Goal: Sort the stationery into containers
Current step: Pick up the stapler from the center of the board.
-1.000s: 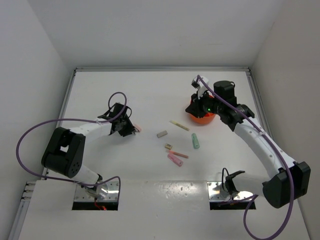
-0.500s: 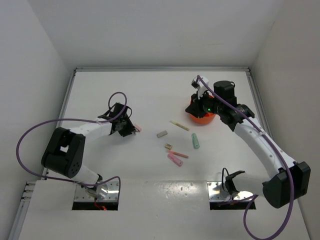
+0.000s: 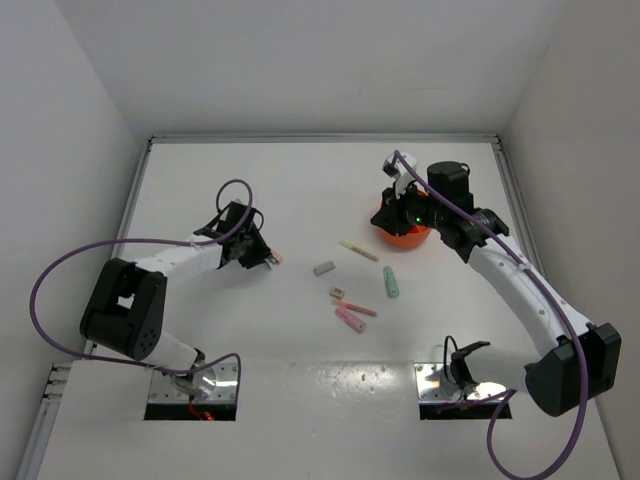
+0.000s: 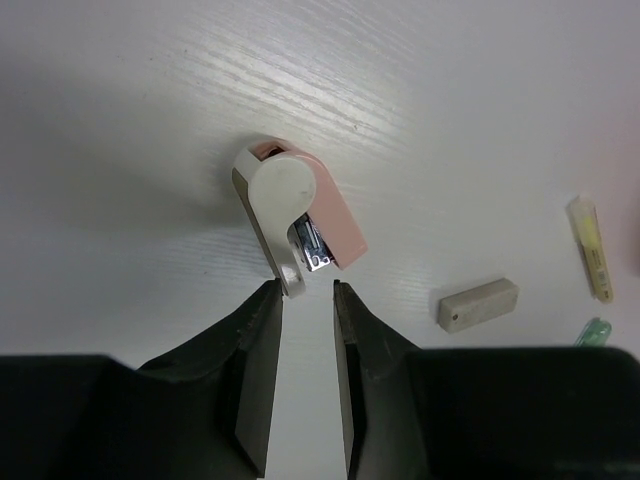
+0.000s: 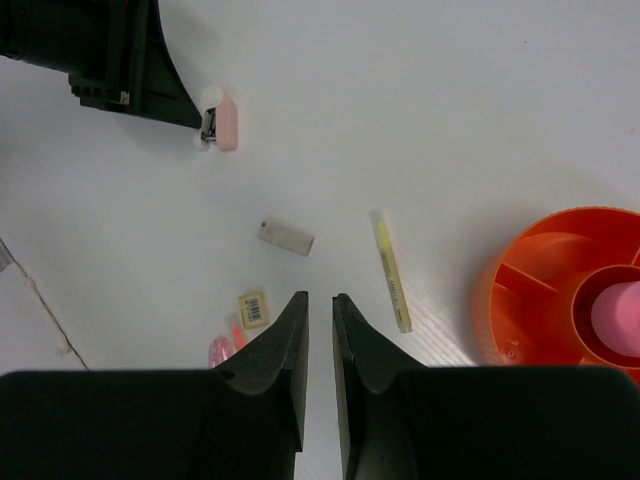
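Left wrist: small stapler (image 4: 300, 205) (pink-white)

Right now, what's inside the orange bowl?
Inside the orange bowl you can see dividers and a round middle cup with a pink thing in it. The side sections in view look empty. The rest is cut off in the wrist view and covered from above by the right arm.

The little pink-and-white stapler (image 4: 295, 215) lies on its side, alone out left. Mid-table is a loose bunch, all lying flat: grey eraser (image 3: 323, 268), pale-yellow highlighter (image 3: 359, 251), mint-green pen (image 3: 390, 282), tiny tan block (image 3: 338, 293), thin pink stick (image 3: 360, 310), chunky pink tube (image 3: 349, 319). The orange divided bowl (image 5: 520, 300) stands upright far right, with a pink item (image 5: 615, 312) in its centre cup.
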Controlling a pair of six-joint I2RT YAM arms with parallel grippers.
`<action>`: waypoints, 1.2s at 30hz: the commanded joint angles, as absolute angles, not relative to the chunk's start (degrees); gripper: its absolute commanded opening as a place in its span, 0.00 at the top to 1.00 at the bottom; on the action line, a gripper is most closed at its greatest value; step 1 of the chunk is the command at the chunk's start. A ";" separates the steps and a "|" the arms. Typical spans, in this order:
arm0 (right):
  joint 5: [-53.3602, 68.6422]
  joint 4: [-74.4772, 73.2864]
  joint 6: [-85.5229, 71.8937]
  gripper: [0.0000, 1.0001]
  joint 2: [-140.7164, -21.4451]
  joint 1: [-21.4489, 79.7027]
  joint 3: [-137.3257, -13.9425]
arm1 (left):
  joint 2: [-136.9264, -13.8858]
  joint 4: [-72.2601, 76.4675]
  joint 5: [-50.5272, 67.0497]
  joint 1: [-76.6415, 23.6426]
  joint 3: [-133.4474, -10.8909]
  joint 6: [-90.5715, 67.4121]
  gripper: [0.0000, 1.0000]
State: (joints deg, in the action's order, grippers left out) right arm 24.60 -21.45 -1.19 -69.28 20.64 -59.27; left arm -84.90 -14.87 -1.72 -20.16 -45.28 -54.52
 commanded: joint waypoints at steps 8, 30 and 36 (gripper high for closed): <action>26.02 -19.60 -0.53 0.84 -68.38 20.39 -59.33 | -85.96 -14.41 -2.37 -20.57 -47.02 -54.93 0.65; 26.02 -19.60 -0.53 0.83 -68.38 20.39 -59.33 | -89.65 -14.41 -2.90 -20.57 -47.54 -54.40 0.83; 26.02 -19.60 -0.53 0.83 -68.38 20.39 -59.33 | -88.95 -14.41 -2.37 -21.09 -47.55 -53.71 0.96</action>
